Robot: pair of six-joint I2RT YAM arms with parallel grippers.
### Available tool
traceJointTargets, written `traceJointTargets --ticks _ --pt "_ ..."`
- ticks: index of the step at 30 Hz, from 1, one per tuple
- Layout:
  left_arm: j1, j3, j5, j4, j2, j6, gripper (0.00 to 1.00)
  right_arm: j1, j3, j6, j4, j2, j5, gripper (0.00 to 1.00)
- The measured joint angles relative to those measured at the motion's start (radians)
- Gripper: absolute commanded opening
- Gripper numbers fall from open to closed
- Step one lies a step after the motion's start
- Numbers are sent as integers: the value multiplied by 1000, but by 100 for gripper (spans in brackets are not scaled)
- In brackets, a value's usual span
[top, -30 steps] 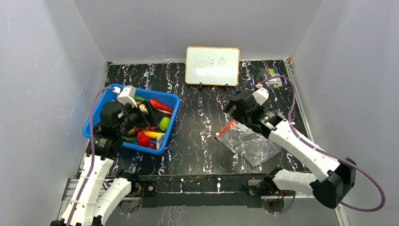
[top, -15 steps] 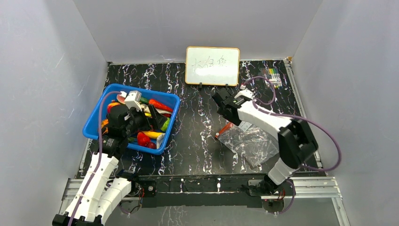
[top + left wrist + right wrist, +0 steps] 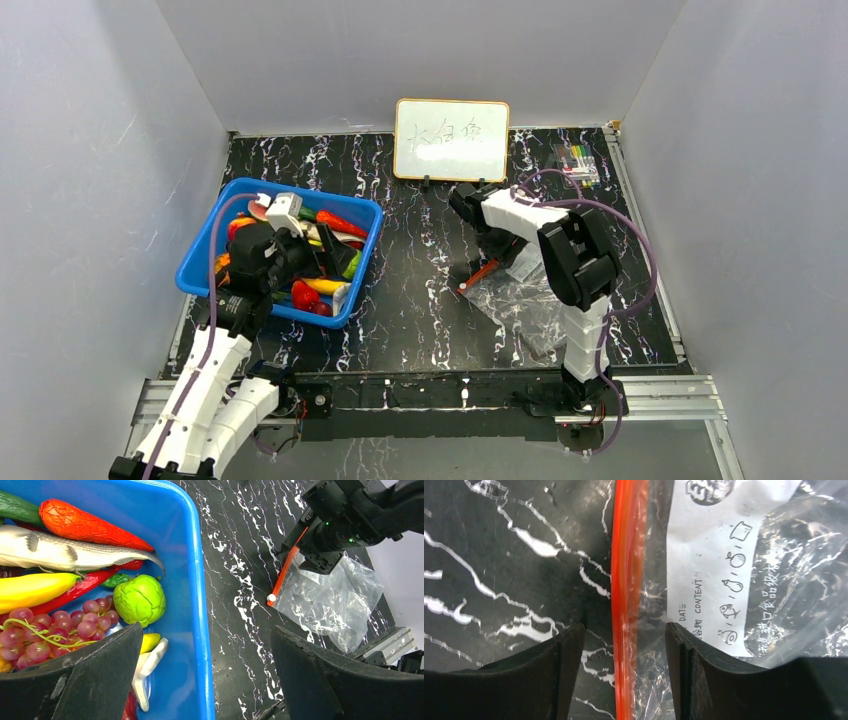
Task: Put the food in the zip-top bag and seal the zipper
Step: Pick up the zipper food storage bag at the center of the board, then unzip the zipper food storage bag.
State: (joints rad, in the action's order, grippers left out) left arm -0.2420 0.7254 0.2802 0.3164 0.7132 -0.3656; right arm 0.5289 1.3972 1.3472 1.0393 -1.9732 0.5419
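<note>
The food lies in a blue basket (image 3: 200, 262): a green round fruit (image 3: 140, 600), dark red grapes (image 3: 55, 627), a yellow banana (image 3: 30, 590) and red chillies (image 3: 90, 526). My left gripper (image 3: 207, 680) is open and empty over the basket's right rim (image 3: 197, 580); it also shows in the top view (image 3: 335, 262). The clear zip-top bag (image 3: 530, 300) lies flat on the table. My right gripper (image 3: 624, 675) is open, low over the bag (image 3: 734, 545), its jaws standing either side of the red-orange zipper (image 3: 624, 580), not closed on it.
A small whiteboard (image 3: 451, 139) stands at the back centre. Marker pens (image 3: 578, 157) lie at the back right. A toy fish (image 3: 65, 555) is also in the basket. Grey walls close in both sides. Black marbled table (image 3: 420, 270) separates basket and bag.
My right arm folded up and turned and lowered its gripper onto the bag's zipper edge. My left gripper shifted slightly lower in the basket, still open.
</note>
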Motion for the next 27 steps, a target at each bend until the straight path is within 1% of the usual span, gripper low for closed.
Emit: traceJointTargets --ticks 2,5,10,11,16,19,23,27 --pt "-9 0 -3 1 2 5 98 -3 32 32 47 -31 13 52" --pt "-15 0 -3 1 5 9 98 -6 62 66 93 -50 19 39" --pt "-16 0 -3 2 5 14 98 -6 102 113 162 -64 49 2" --pt "-16 0 -2 3 4 15 98 -6 107 119 171 -64 59 0" --pt "-16 0 2 7 -21 17 98 -6 111 130 191 -60 95 0" --pt "-16 0 2 8 -39 16 98 -6 84 108 169 -11 96 0" --pt "-16 0 21 6 -29 5 98 7 16 6 103 139 94 0" --pt "-16 0 47 5 -17 -18 98 30 -94 -204 -55 371 33 0"
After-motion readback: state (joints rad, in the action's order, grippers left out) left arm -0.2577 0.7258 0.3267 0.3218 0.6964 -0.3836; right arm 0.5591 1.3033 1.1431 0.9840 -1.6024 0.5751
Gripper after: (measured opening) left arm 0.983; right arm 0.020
